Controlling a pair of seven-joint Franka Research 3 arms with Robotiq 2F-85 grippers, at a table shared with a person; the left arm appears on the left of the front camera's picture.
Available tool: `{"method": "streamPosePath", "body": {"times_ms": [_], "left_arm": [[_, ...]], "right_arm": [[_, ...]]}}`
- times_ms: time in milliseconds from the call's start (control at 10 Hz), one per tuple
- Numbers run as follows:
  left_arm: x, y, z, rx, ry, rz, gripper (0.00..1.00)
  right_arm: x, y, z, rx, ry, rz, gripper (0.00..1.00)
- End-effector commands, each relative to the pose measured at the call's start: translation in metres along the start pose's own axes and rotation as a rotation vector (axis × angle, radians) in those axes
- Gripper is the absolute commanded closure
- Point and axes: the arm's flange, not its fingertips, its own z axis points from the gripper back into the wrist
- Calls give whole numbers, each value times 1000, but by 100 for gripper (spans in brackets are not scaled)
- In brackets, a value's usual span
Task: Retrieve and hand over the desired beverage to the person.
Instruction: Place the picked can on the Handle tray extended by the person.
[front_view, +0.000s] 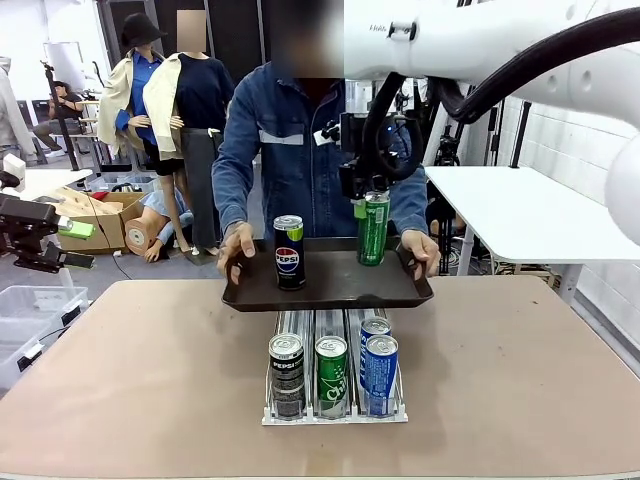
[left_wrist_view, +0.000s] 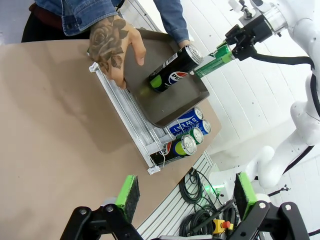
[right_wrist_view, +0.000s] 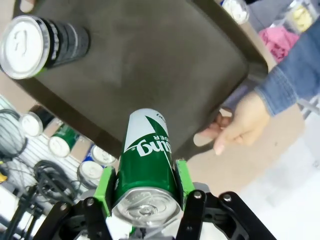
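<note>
in the front view, a green can (front_view: 373, 228) is held upright by the right gripper (front_view: 362, 205) over the dark tray (front_view: 330, 290), which is gripped at both ends by the person (front_view: 300, 150); a black pepsi can (front_view: 289, 252) stands on it. below, a can rack (front_view: 333, 372) rests on the table (front_view: 150, 380).

in the left wrist view, the left gripper (left_wrist_view: 186, 196) is seen spread wide, nothing grasped, above the table edge.

in the right wrist view, the green can (right_wrist_view: 148, 160) is clamped between green pads (right_wrist_view: 106, 185) above the tray's rim.
</note>
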Motion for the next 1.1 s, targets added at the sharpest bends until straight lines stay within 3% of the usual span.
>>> {"method": "streamPosePath", "body": {"times_ms": [0,1000], "left_arm": [[-2,-1,3,1,6,-6,0],[-2,-1,3,1,6,-6,0]], "right_arm": [[22,-5,12,-25,-3,-6,100],[52,-9,-37,27,43,23,100]]}}
